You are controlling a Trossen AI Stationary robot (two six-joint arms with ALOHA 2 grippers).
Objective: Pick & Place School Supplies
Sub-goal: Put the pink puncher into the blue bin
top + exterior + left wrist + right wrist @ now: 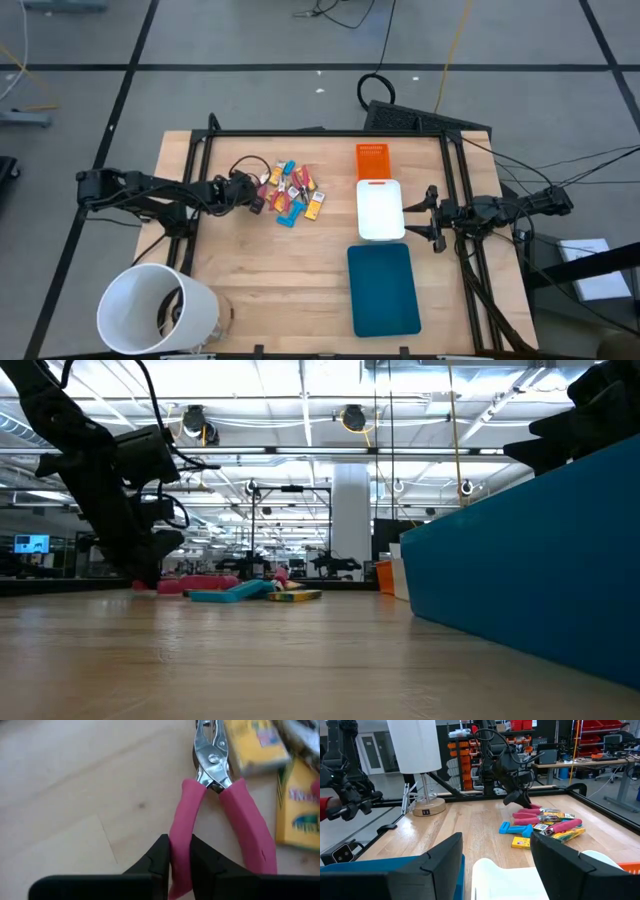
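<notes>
The school supplies [290, 190] lie in a small pile on the table's far left half: pink-handled metal tools, yellow boxes and light-blue pieces. They also show in the low view as the pile [240, 590] and in the right wrist view as the pile [542, 822]. My left gripper [260, 197] is at the pile's left edge, shut on one pink-handled tool [210, 785]. My right gripper [432, 215] waits open beside the white tray, fingers wide in its own view [495, 860]. My left gripper [180, 865] pinches one pink handle [181, 827] of the plier-like tool between its two fingers [159, 860], well back from the metal jaws. It comes slanting down from the table's left, roughly along the handle. The tool lies flat on the table, its other handle [250, 830] free.
An orange tray [371, 160], a white tray [381, 210] and a teal tray [384, 290] lie in a row on the right half. A big white lamp [155, 310] stands at the near left corner. Bare wood [280, 270] lies between lamp and trays.
</notes>
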